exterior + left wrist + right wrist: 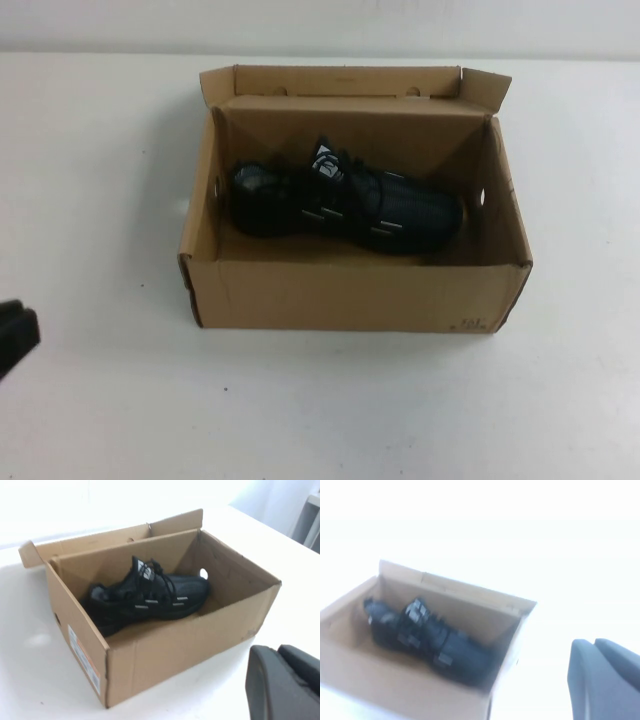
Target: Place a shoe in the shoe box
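Observation:
The black shoe (pixel 340 200) stands upright inside the open brown shoe box (pixel 350 295), toe towards the robot's right. It also shows in the left wrist view (pixel 150 597) and the right wrist view (pixel 425 640), inside the box (pixel 165 650) (pixel 385 690). The box lid flap (pixel 350 80) stands open at the far side. My left gripper (pixel 15 335) sits at the table's left edge, well clear of the box, its fingers together and empty (pixel 277 650). My right gripper (pixel 592 642) is out of the high view, fingers together and empty, apart from the box.
The white table (pixel 320 420) surrounds the box on all sides. A small round hole (pixel 203 573) pierces the box's end wall. A label (pixel 82 657) is on one end of the box.

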